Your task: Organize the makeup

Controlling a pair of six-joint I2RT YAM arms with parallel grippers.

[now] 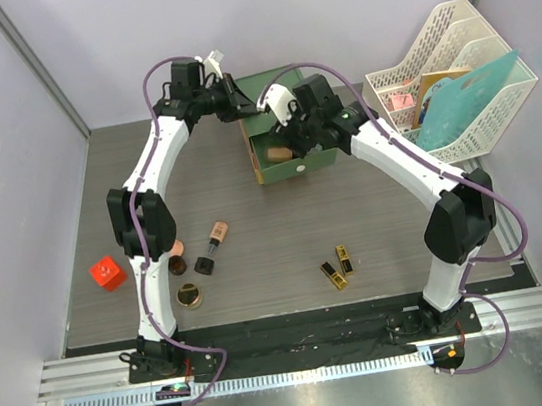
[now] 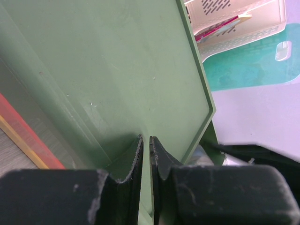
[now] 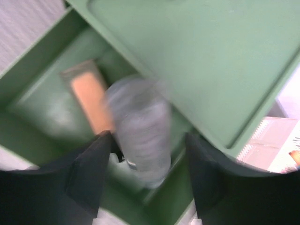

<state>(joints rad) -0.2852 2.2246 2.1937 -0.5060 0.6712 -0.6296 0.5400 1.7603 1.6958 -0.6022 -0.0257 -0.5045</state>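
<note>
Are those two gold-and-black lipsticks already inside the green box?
No, both lipsticks lie on the table in front of the green box.

Drawer box (image 1: 257, 87): green with tan edges; far middle of the table; one compartment open on its near side
Red cube (image 1: 107, 273): small; near the table's left edge; well apart from the box
Basket (image 1: 448, 22): white, slotted; far right corner
Teal folder (image 1: 468, 94): standing in the basket; tilted
Table (image 1: 285, 231): grey wood-grain
</note>
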